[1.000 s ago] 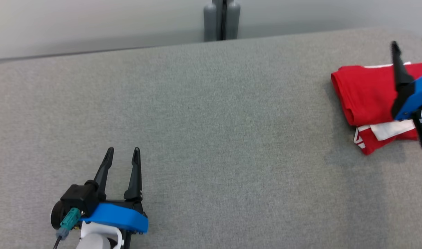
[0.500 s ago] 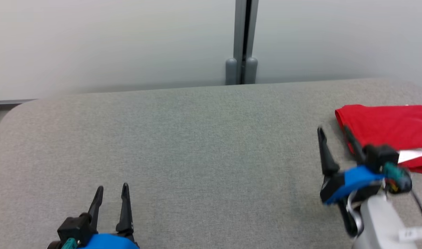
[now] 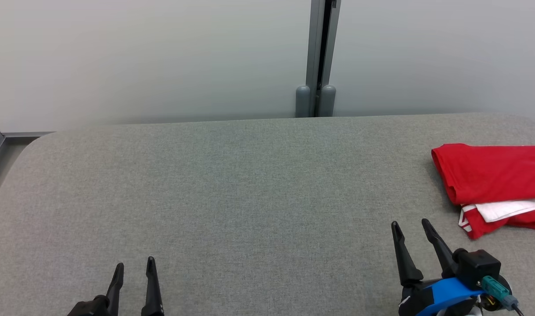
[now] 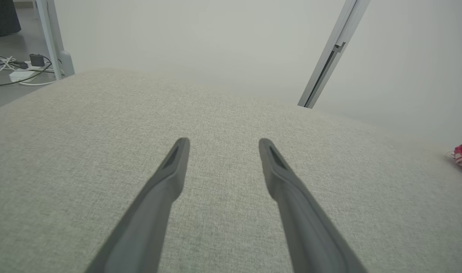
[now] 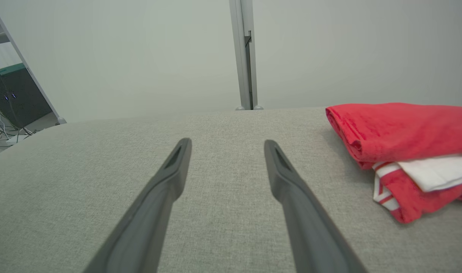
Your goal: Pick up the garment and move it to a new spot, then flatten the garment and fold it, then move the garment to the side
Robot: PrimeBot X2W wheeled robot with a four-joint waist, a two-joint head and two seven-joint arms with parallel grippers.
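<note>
Right claw (image 3: 409, 223) withdrawn from garment (image 3: 491, 173), jaws apart

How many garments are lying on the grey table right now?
1. A folded red and white garment lies at the table's right edge, just beyond the right gripper; the picture crops it, so more may be hidden.

The garment (image 3: 491, 175) runs off the head view's right edge. Well left of it, the left gripper (image 3: 135, 262) is cut off below its fingers.
</note>
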